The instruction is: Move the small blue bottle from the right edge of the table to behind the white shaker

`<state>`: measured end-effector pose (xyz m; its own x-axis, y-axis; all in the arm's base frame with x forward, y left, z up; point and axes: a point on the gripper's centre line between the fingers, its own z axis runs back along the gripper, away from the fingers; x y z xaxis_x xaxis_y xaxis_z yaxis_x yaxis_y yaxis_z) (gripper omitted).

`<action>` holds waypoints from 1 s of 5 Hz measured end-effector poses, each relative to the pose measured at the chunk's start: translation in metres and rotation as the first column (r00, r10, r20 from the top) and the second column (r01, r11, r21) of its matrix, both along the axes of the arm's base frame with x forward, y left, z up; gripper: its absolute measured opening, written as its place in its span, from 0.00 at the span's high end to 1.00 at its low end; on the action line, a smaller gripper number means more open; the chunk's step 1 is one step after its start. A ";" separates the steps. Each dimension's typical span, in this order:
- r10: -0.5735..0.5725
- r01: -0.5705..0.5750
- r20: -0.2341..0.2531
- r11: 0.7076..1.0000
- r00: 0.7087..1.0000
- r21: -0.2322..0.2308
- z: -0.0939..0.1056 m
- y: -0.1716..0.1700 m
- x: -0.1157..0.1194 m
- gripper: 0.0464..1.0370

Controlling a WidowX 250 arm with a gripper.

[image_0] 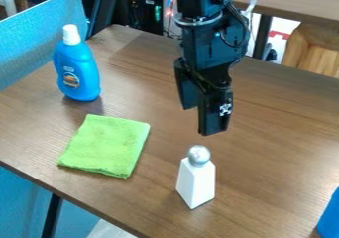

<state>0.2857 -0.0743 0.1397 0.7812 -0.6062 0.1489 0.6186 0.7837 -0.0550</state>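
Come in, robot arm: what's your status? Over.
Gripper above table, jaws apart, holding nothing. White bottle with silver ball top upright nearby, untouched. Green cloth and blue bottle off to one side.

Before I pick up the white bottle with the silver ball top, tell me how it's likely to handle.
The white bottle will probably hold its shape, as its flat faces and crisp edges look rigid. It may tip if nudged high up, since it stands tall on a narrow base. A grip on the silver ball top could slip, as it looks round and shiny.
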 end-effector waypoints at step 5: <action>-0.310 0.307 0.020 0.948 0.951 0.087 0.010 -0.147 0.018 0.04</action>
